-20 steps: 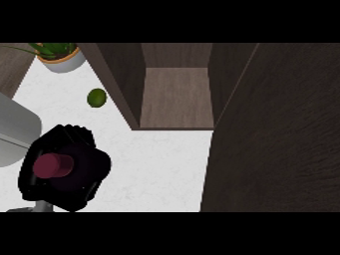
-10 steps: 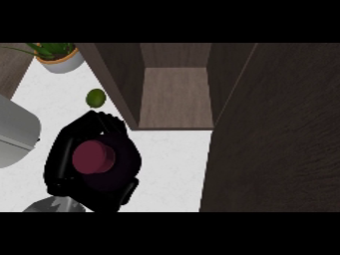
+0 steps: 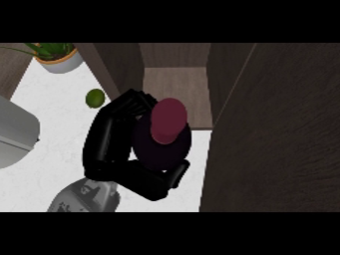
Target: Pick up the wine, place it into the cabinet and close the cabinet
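The wine bottle (image 3: 163,144) is dark with a maroon cap and is seen from above. My left hand (image 3: 102,144) is curled round it, fingers over its far side and thumb on the near side. The bottle is held above the white counter (image 3: 55,169), just in front of the open wooden cabinet (image 3: 176,92). Its cap overlaps the lower edge of the cabinet's opening. The cabinet's door (image 3: 290,129) stands open and fills the right of the view. My right hand does not show.
A green lime (image 3: 95,98) lies on the counter just left of my fingers. A potted plant (image 3: 58,57) stands at the back left. A large grey appliance (image 3: 3,134) takes up the left edge.
My left hand has carried the wine bottle up and to the right, from the lower left of the counter to the front of the cabinet's opening.
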Action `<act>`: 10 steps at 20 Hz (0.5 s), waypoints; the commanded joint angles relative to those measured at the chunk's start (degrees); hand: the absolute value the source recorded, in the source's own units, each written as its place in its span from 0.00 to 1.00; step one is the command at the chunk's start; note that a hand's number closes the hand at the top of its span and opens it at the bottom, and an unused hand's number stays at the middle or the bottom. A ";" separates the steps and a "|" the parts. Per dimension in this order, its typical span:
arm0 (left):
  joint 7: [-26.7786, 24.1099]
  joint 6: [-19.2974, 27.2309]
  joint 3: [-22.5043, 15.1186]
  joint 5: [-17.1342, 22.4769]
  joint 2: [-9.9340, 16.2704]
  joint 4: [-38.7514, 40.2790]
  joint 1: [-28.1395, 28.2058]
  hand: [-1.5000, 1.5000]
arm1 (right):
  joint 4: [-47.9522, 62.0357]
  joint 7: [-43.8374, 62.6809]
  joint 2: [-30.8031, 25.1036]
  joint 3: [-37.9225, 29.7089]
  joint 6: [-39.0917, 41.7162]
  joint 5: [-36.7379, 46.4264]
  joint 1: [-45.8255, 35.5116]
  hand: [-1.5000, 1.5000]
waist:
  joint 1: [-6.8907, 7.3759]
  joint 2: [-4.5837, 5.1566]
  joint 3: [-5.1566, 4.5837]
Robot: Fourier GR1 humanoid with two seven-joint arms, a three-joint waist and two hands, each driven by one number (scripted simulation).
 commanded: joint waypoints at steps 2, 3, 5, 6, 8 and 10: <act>1.08 7.14 -3.20 -2.12 -0.62 2.79 -5.96 1.00 | -7.50 -0.23 -0.59 -1.39 2.41 -6.03 6.46 0.00 | -0.19 -0.02 0.02; 0.36 7.44 -2.68 -0.65 -0.62 4.59 -6.53 1.00 | -5.13 -0.57 -2.00 -5.62 3.08 -8.85 2.87 0.00 | -0.09 0.05 0.02; 1.28 8.25 -1.43 -1.32 -0.63 6.89 -9.14 1.00 | -8.61 3.40 -0.03 -0.95 0.55 -4.44 3.09 0.00 | -0.17 0.00 -0.02; 2.37 9.73 -2.38 -1.76 -0.63 6.60 -10.27 1.00 | -4.23 1.00 1.05 1.01 -0.05 -1.11 0.39 0.00 | 0.11 0.03 -0.02; -2.25 10.44 -1.18 1.05 -0.63 13.65 -12.85 1.00 | -2.88 -2.44 0.79 -1.20 1.91 -4.21 3.48 0.00 | -0.31 0.16 0.00; 1.42 11.81 -2.80 -2.41 -0.64 10.88 -12.94 1.00 | -9.59 0.39 -0.14 -0.16 2.59 -4.53 6.78 0.00 | -0.36 -0.04 0.01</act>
